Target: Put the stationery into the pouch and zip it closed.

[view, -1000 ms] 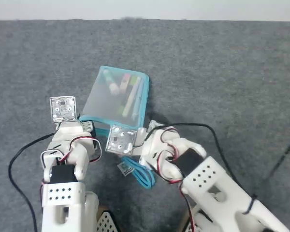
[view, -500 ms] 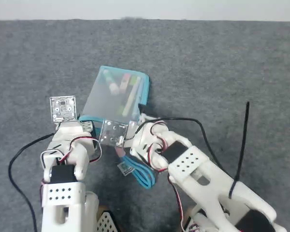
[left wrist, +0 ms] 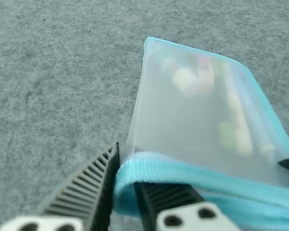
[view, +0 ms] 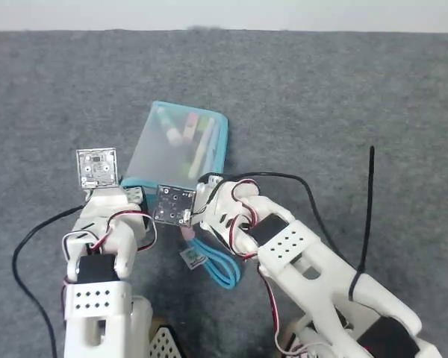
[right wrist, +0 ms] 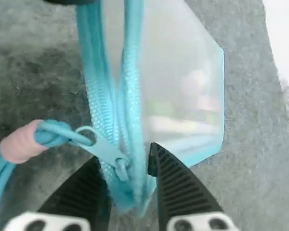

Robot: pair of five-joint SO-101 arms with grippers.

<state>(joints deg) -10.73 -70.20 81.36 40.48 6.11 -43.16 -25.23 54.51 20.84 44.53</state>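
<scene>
left claw (left wrist: 126,168) pinches pouch (left wrist: 197,120) corner; right claw (right wrist: 124,159) seemingly grips its zipper (right wrist: 130,72).

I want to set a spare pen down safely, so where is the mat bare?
Bare: the wide strip beyond the pouch up to the far edge, and the mat left of the pouch. Right of it is open too, except a black cable. Crowded: the near side, where the left arm, the right arm and the blue strap meet the pouch.
</scene>
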